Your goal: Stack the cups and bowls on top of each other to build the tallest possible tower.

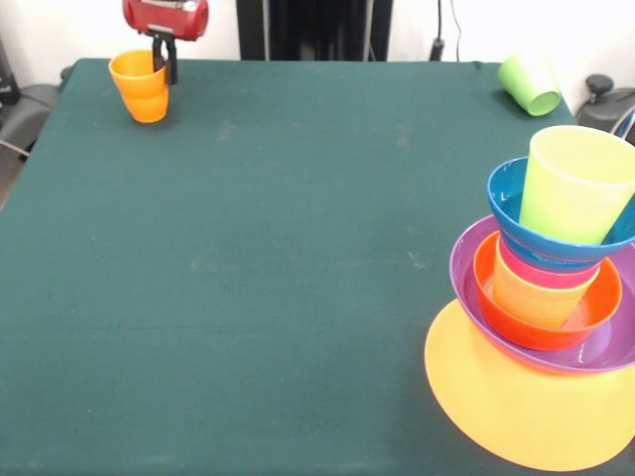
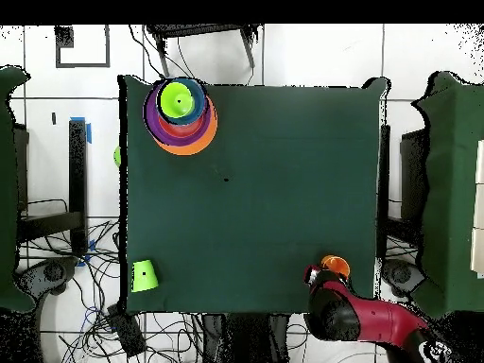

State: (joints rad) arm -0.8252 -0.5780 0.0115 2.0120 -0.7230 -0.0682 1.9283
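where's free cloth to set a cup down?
Free: the wide middle of the green cloth, between the orange cup under the claw and the tower. Crowded: the tower's corner, the orange cup's corner, and the corner where the lime green cup lies tipped.

Middle of the green table [image 1: 248, 248] is open cloth — free passage across it. Obstacles sit only at the corners: the tower [image 1: 551, 297] [image 2: 180, 115], a lime green cup [image 1: 529, 83] [image 2: 144, 275] on its side, and an orange cup [image 1: 141, 86] [image 2: 335, 267] right by the gripper [image 1: 164, 55].
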